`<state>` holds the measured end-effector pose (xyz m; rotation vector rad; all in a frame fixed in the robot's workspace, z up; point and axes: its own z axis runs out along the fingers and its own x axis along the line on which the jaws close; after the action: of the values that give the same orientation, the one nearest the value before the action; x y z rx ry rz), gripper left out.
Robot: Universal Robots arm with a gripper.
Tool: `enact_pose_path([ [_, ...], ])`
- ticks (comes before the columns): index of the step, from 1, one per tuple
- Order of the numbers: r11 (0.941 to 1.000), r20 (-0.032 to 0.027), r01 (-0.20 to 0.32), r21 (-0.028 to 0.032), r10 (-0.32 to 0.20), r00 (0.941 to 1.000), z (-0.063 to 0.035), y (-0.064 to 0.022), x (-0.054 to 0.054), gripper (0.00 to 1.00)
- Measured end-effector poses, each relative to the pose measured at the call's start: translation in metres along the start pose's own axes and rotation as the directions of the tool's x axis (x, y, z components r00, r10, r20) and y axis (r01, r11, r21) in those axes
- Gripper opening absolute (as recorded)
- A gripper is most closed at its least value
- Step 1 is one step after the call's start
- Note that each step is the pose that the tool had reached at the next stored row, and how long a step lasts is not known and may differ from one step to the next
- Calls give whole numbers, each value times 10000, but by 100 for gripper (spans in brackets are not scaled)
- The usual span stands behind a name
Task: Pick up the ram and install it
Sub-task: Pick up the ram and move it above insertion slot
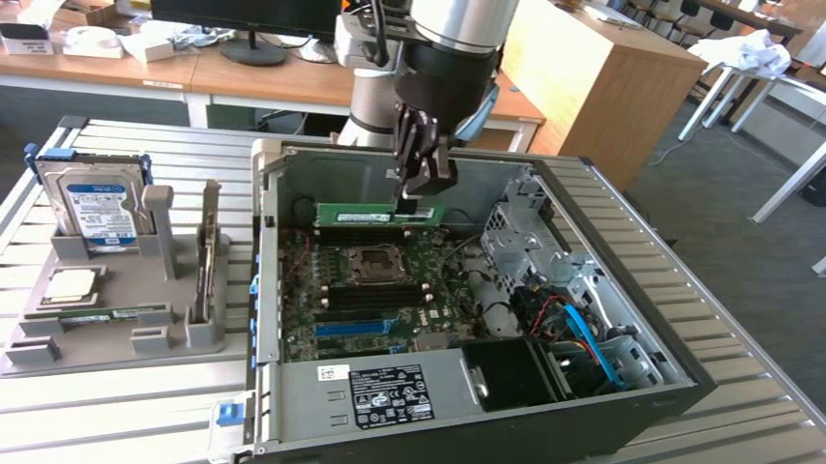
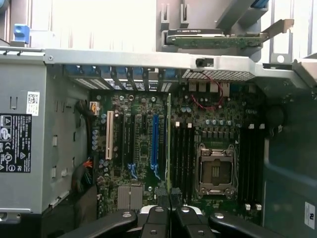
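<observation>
Claw (image 1: 416, 204) grips a long, thin green ram (image 1: 359, 215) edgewise

The ram (image 1: 377, 215) is a long, thin green circuit-board stick with a pale label on its face. The gripper (image 1: 416, 205) pinches it between its middle and one end. Its long edge is level and its face upright. It hangs inside the open computer case, above the motherboard and beyond the processor socket (image 1: 374, 259) in the exterior view. From the wrist, the ram (image 2: 169, 144) shows edge-on as a thin green line, with the bank of black slots between it and that socket.
</observation>
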<state>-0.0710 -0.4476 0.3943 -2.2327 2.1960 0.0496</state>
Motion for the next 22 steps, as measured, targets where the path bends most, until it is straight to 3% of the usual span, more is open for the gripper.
enact_pose_path([
  [17,10000,0,-96,1,96,10000,24,-226,5,12],
  [22,9999,1,-100,2,100,9999,25,-242,5,12],
])
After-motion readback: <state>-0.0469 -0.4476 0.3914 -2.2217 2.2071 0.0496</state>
